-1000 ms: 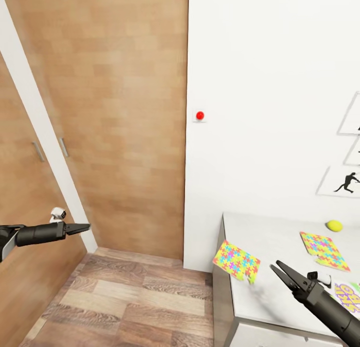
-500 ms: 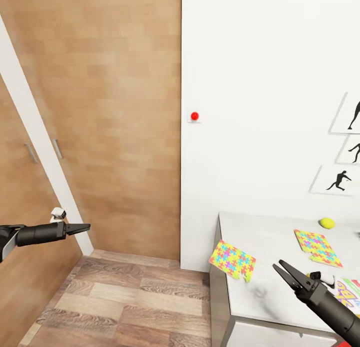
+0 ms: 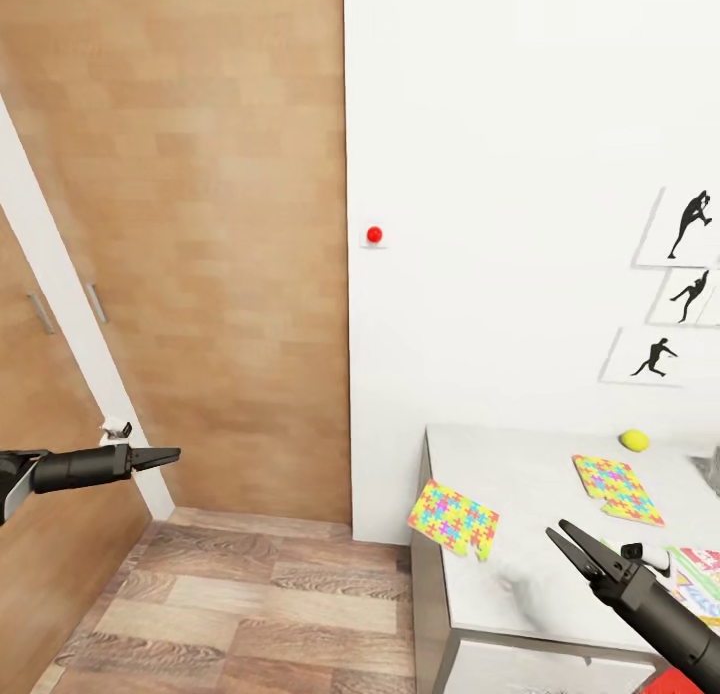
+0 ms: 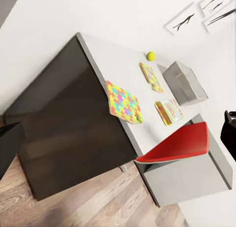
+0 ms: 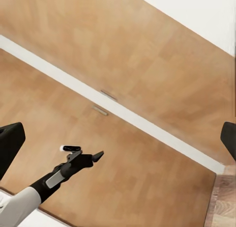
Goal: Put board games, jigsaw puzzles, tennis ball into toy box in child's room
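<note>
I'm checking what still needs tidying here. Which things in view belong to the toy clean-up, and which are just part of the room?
Belongs to the job:
near jigsaw puzzle, overhanging the table edge
far jigsaw puzzle
tennis ball
board game
toy box
table

Just there:
red chair
wall pictures
red wall button
wooden wardrobe doors
</note>
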